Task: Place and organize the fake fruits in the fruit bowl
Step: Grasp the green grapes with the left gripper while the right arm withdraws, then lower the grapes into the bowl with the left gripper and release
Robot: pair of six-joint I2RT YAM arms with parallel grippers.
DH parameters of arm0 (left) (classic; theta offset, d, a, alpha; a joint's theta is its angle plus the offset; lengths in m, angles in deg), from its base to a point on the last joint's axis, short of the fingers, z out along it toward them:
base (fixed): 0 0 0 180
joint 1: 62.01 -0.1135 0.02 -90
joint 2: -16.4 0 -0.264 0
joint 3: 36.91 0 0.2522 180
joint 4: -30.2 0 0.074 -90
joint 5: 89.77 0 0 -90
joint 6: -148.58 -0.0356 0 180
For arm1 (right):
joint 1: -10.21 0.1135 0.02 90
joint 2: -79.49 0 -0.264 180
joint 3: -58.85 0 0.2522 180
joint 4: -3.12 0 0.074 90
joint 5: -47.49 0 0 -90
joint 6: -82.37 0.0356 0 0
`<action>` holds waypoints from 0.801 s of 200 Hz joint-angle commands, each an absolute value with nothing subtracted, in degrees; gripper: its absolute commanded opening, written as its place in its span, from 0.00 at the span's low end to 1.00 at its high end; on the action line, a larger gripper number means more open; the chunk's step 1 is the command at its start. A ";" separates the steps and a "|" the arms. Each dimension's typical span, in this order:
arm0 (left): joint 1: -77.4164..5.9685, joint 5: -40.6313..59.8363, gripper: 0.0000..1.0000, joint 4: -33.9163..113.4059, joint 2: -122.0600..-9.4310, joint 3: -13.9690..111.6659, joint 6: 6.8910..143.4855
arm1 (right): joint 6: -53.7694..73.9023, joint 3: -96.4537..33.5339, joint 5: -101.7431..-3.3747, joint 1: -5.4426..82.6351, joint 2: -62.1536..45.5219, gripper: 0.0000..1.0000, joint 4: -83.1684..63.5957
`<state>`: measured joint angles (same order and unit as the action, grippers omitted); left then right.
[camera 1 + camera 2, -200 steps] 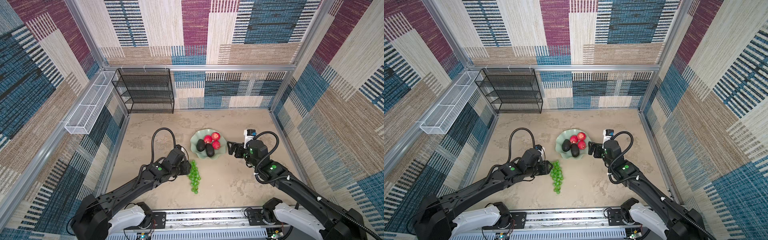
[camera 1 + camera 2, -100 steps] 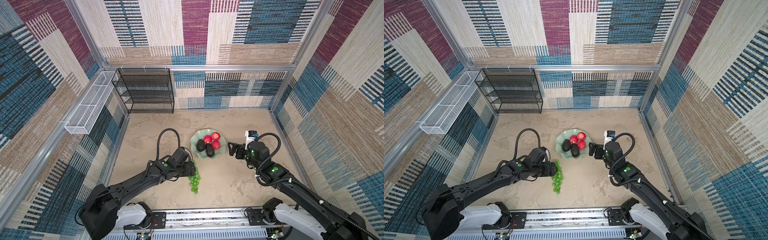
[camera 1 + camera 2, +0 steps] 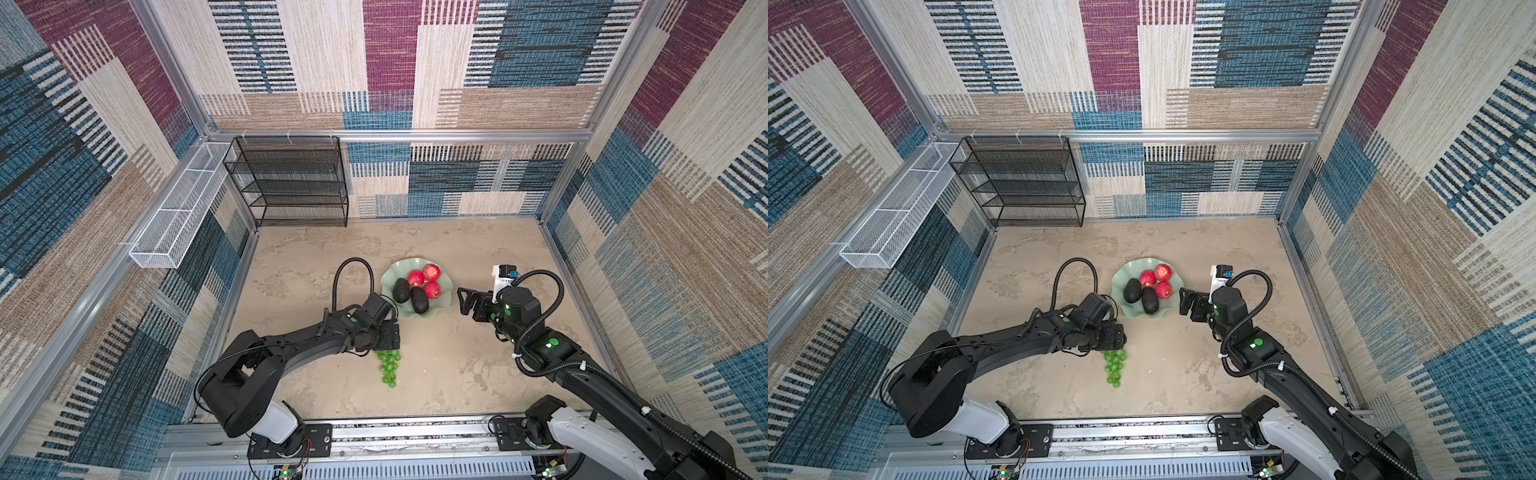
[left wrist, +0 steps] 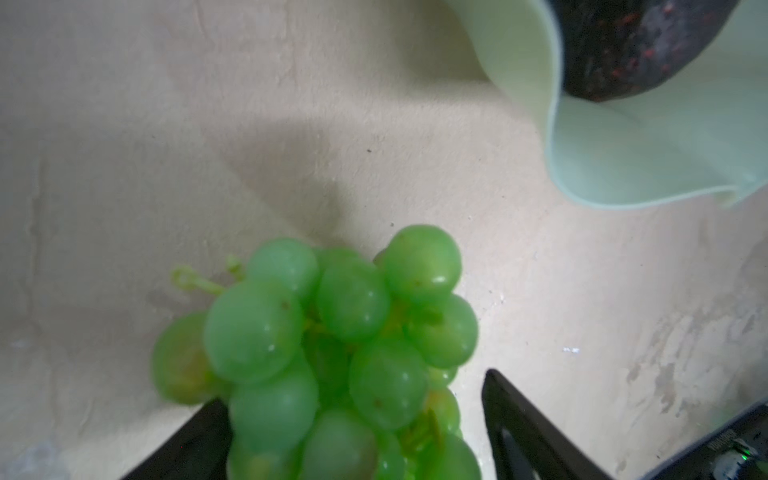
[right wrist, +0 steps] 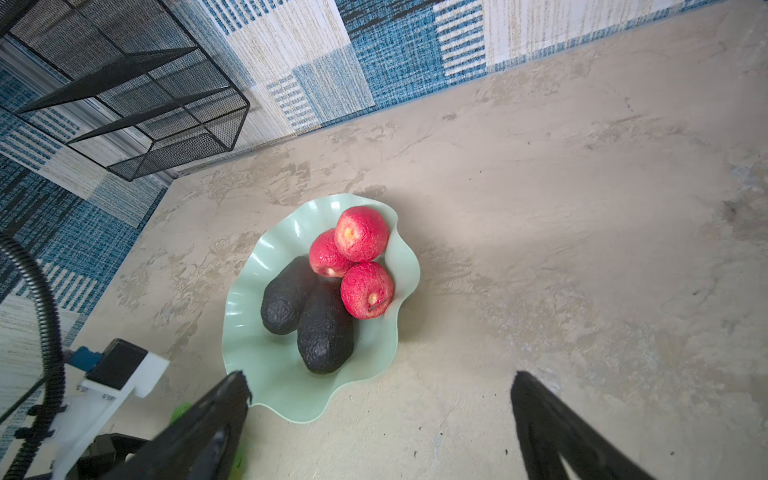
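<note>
A: Grapes [image 3: 388, 365], where are they lying?
B: On the table [image 3: 440, 374], outside the bowl [image 3: 401, 268], which is sitting at their 1 o'clock. The long axis is running 12 to 6 in both top views.
A: Left gripper [image 3: 388, 337]?
B: It is hovering over the bunch's 12 o'clock end, jaws apart and straddling it, not pinching. It is the nearer arm, so the pick is likely its job.
A: Right gripper [image 3: 464, 302]?
B: It is gaping wide and empty, hanging at the bowl's 3 o'clock.
A: Bowl contents?
B: Apples [image 3: 424, 280] and avocados [image 3: 411, 296] are resting inside.
A: Writing?
B: Lettering [image 4: 725, 439] is showing on the right gripper's white mount, too blurred to read.
</note>
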<state>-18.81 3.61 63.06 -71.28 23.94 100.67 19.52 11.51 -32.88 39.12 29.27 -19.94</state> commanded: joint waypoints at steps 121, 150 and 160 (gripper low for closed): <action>-19.24 -2.54 0.38 74.04 -52.34 29.46 94.80 | 20.23 11.03 -32.46 39.21 28.62 1.00 -18.28; -19.30 -0.82 0.37 75.75 -54.82 38.95 91.56 | 20.30 10.68 -32.56 39.18 28.90 1.00 -18.48; -19.38 0.18 0.37 74.90 -57.11 42.21 90.09 | 20.32 10.65 -32.51 39.19 29.31 1.00 -18.78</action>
